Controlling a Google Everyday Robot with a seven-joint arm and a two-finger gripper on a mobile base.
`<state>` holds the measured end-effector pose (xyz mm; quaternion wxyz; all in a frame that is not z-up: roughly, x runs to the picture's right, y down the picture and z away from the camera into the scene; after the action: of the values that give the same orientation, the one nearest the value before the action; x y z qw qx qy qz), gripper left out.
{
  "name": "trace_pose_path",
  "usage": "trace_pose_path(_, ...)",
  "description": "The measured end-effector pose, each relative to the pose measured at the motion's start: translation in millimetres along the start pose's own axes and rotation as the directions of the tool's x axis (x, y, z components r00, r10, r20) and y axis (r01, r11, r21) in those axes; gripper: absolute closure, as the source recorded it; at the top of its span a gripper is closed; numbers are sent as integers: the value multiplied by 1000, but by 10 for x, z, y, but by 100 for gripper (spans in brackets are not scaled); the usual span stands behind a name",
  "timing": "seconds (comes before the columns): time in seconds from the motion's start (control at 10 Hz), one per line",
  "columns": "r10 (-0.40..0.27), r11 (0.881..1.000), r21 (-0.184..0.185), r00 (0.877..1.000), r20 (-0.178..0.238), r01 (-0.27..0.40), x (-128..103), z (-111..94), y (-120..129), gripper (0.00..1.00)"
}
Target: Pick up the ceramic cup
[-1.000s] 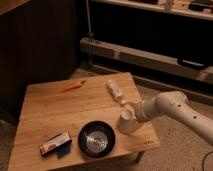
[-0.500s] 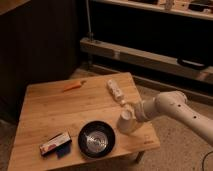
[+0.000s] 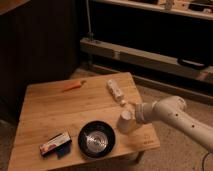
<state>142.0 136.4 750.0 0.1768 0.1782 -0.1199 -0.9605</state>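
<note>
Ceramic cup (image 3: 125, 121) at gripper (image 3: 131, 113), jaws open

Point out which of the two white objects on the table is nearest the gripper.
The ceramic cup, standing near the table's right edge beside the black bowl. The gripper is right at it, jaws open. The white bottle lies on its side farther back.

Ceramic cup (image 3: 125, 121) lower right on table (image 3: 45, 112), bowl (image 3: 97, 139) left of it, gripper (image 3: 131, 111) at cup's right, bottle (image 3: 115, 91) behind.
</note>
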Motion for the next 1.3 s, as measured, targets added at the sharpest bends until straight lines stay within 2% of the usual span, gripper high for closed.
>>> trace_pose_path(0.1,43,999,-31,999,15,-42,-17,-17,-1,20)
trace_pose_path(0.2,118,991,-69,992,50,-115,-75,-66,22,20)
trace_pose_path(0.3,189,979,-93,980,54,-184,-141,-126,43,20)
trace_pose_path(0.4,261,961,-104,964,42,-255,-242,-171,79,20)
trace_pose_path(0.5,296,951,-103,955,33,-291,-271,-192,89,20)
trace_pose_path(0.7,296,951,-101,955,33,-291,-265,-185,87,20)
trace_pose_path(0.9,315,946,-90,949,32,-311,-265,-194,116,20)
trace_pose_path(1.0,351,934,-79,936,27,-348,-239,-212,187,20)
trace_pose_path(1.1,439,897,-63,898,19,-437,-198,-260,364,20)
trace_pose_path(1.3,557,830,-2,830,17,-557,-113,-296,717,20)
